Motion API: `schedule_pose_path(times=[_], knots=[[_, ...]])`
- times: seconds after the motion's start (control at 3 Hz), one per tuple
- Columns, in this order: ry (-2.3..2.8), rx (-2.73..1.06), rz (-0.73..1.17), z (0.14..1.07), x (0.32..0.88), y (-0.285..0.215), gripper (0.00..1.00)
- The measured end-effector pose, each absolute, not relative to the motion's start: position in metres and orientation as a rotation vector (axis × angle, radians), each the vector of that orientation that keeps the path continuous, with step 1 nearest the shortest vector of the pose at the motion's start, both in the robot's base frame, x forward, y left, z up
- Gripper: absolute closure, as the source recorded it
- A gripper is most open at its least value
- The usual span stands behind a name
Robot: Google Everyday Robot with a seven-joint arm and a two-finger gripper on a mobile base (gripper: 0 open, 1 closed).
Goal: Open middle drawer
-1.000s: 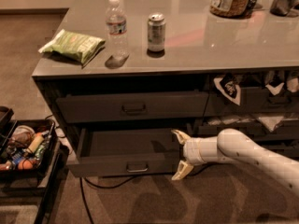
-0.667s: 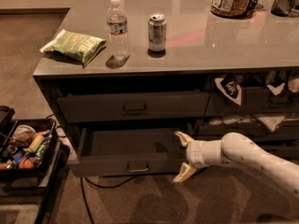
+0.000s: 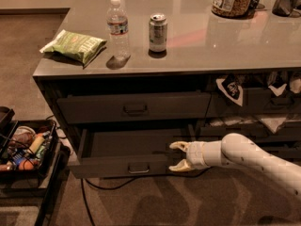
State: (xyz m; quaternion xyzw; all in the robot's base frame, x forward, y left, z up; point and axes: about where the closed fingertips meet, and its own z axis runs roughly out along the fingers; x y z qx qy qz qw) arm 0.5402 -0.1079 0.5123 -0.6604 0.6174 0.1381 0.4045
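Metal middle drawer (image 3: 113,166) sits partly pulled out, low under the shut upper drawer (image 3: 94,108). Probably rigid, fairly heavy, and slides straight on its rails. Best hold is the small centre pull handle (image 3: 138,168). The gripper (image 3: 178,157) hangs spread open by the front's right end.

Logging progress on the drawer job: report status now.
Claw open, at right end of middle drawer front. Drawer partly out; upper drawer shut. Cable on floor beneath, not blocking.
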Motion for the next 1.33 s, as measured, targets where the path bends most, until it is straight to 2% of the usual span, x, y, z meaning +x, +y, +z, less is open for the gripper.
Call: schedule_pose_path(times=[0.67, 1.0, 1.33], knots=[[1.519, -1.692, 0.373, 0.502, 0.549, -0.094, 0.88], [1.482, -1.739, 0.342, 0.485, 0.566, -0.081, 1.0], [1.474, -1.775, 0.28, 0.469, 0.579, -0.072, 1.0]])
